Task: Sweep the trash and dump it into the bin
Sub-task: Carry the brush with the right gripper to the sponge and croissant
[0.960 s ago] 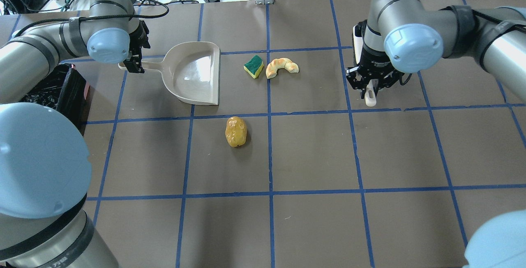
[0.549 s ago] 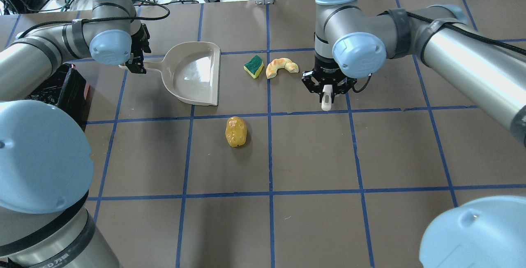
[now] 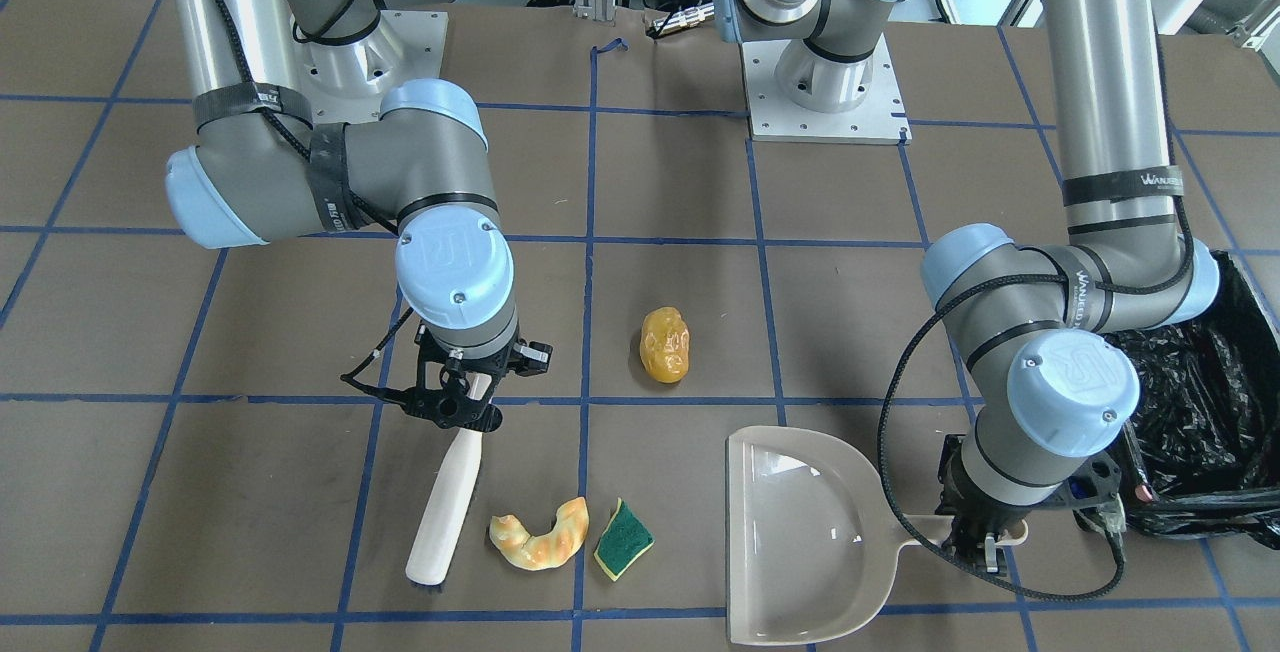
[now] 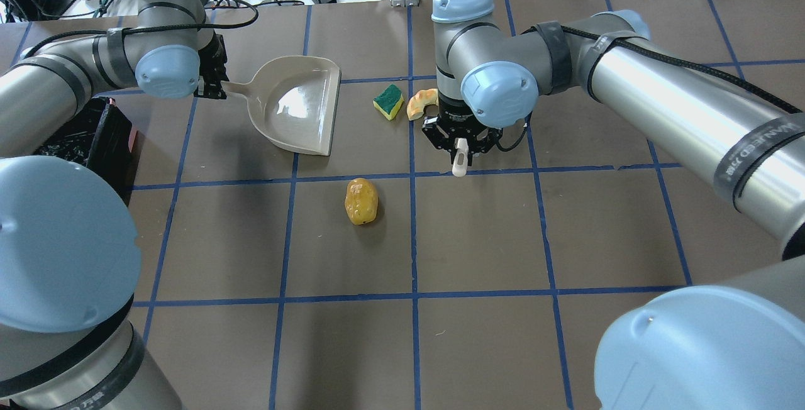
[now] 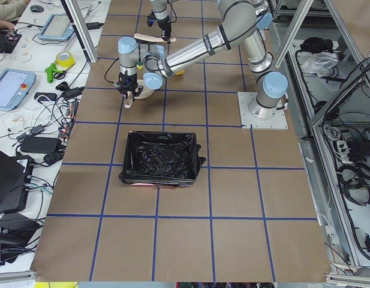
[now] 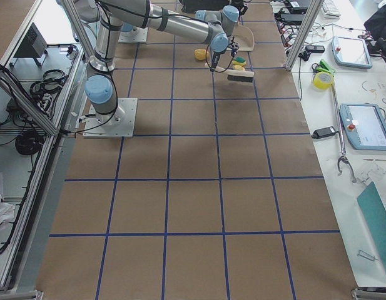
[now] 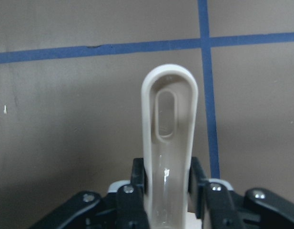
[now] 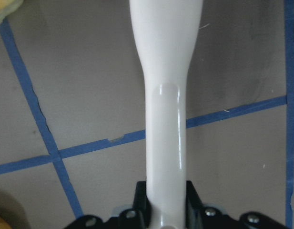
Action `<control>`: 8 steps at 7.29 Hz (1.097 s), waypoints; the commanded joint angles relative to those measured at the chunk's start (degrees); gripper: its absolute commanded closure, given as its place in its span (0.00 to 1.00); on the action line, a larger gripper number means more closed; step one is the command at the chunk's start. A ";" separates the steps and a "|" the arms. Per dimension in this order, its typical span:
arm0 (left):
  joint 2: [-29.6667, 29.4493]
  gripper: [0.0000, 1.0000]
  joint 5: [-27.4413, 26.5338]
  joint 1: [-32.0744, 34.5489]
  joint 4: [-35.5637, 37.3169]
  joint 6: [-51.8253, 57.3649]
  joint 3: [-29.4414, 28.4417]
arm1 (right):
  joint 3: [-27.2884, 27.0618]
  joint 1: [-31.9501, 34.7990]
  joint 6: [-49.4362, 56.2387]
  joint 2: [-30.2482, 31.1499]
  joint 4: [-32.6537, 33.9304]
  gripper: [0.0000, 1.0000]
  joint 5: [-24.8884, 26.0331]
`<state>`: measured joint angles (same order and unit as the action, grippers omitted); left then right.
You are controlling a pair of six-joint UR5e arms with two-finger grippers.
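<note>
Right gripper (image 3: 462,402) clamps the brush (image 3: 440,512) by its handle in the front-facing view, the brush head at the gripper's six o'clock. Croissant (image 3: 540,535) and sponge (image 3: 623,540) lie at the head's three o'clock, with the dustpan (image 3: 800,532) beyond them and the lump (image 3: 666,343) at the sponge's twelve. Left gripper (image 3: 985,545) pinches the dustpan's handle; the bin (image 3: 1200,517) stands at its two o'clock. Overhead, the right wrist partly hides the croissant. From the left end, the bin sits nearest the camera. Both wrist views show jaws closed on their handles.
</note>
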<state>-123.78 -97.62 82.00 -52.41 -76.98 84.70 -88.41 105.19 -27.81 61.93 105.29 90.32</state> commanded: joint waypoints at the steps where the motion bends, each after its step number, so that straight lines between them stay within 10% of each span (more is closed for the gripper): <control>1: 0.38 1.00 -3.07 0.09 0.20 -0.10 0.29 | 0.17 0.89 -0.15 -1.37 0.26 0.96 -0.23; 8: -0.41 1.00 -9.69 4.04 0.11 -9.94 0.38 | 8.07 6.51 -0.84 -8.48 5.62 0.96 -5.84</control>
<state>-123.94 -107.26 85.72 -52.25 -86.35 85.08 -82.70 110.32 -28.26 55.24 110.85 85.75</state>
